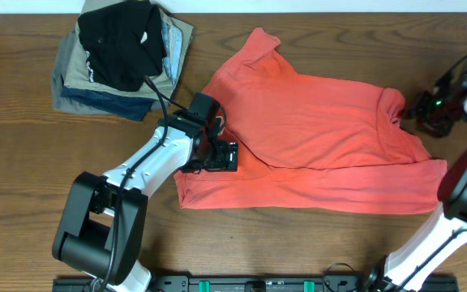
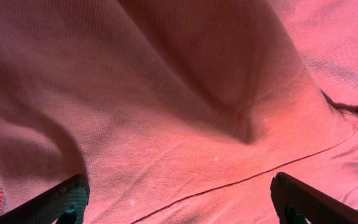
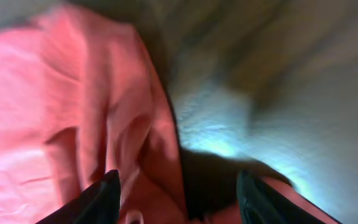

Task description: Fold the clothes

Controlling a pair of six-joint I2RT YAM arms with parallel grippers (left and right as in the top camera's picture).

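One shirt (image 1: pixel 323 138) lies spread mid-frame on the table (image 1: pixel 23 203). Its lower left part is hidden under the left gripper (image 1: pixel 217 156), whose fingers are wide apart. One folded stack (image 1: pixel 79 81) sits upper left. The right gripper (image 1: pixel 425 110), blurred in its wrist view, seems spread at the right sleeve.

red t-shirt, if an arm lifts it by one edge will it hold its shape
Probably floppy: the T-shirt lies in soft creases, so a lifted edge would likely sag. The fine knit looks thin, so probably light. Pushed, it would likely bunch like its rumpled sleeve.
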